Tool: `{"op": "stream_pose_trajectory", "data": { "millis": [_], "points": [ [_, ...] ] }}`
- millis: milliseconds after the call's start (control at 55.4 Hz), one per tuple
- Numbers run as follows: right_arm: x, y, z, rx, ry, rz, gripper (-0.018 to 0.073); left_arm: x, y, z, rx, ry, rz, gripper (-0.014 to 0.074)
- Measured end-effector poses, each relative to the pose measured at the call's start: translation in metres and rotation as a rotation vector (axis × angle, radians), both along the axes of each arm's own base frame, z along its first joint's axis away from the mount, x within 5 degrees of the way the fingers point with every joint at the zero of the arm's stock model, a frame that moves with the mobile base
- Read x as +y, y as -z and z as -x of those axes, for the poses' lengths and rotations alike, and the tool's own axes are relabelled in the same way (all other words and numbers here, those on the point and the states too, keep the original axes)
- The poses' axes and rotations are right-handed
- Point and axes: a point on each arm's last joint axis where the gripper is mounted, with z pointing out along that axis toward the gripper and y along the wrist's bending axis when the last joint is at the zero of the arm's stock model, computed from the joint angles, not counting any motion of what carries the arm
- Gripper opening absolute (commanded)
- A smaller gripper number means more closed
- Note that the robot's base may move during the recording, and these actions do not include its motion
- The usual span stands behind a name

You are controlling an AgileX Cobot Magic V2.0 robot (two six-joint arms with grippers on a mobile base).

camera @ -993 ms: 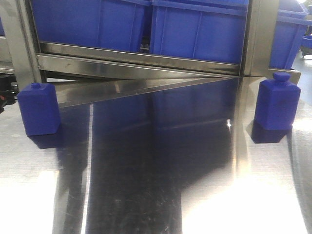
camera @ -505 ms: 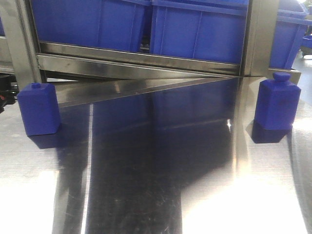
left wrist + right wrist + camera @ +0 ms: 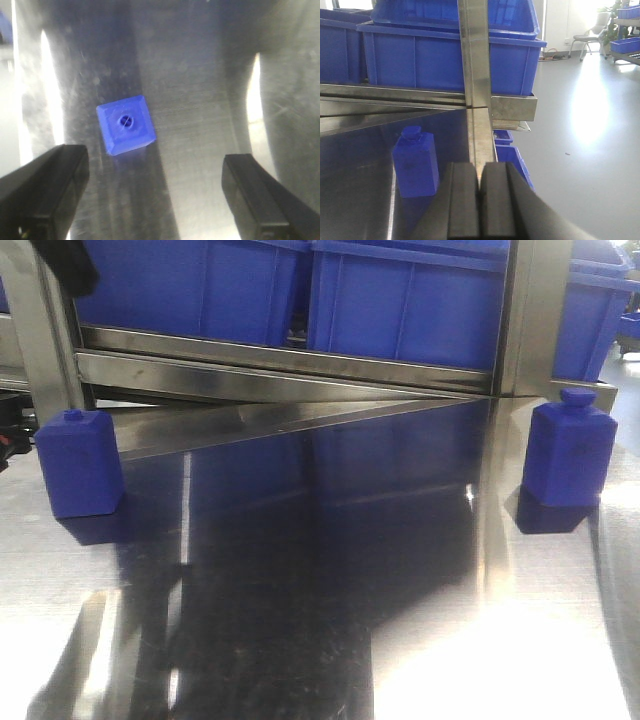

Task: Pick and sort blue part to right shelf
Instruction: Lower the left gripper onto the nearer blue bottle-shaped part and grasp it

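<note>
At the foot of the shelf [image 3: 290, 375] of blue bins [image 3: 400, 300], a blue part [image 3: 125, 124] stands on the steel table [image 3: 300, 590]. Left gripper [image 3: 152, 165] hangs wide open above it, off-centre, so a finger [image 3: 45, 190] might knock it over. Right gripper [image 3: 480, 200] is closed, empty

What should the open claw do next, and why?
Probably lower the left gripper straight down. It hangs open above the blue part, which stands untouched between its fingers, a bit nearer one of them.
</note>
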Motion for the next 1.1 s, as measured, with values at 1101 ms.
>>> {"op": "stream_pose_trajectory", "data": {
  "millis": [1101],
  "points": [
    [0.0, 0.0, 0.0, 0.004, 0.0, 0.0, 0.0041, -0.006, 0.087, -0.064, 0.227, -0.141, -0.072, 0.057]
  ]
}}
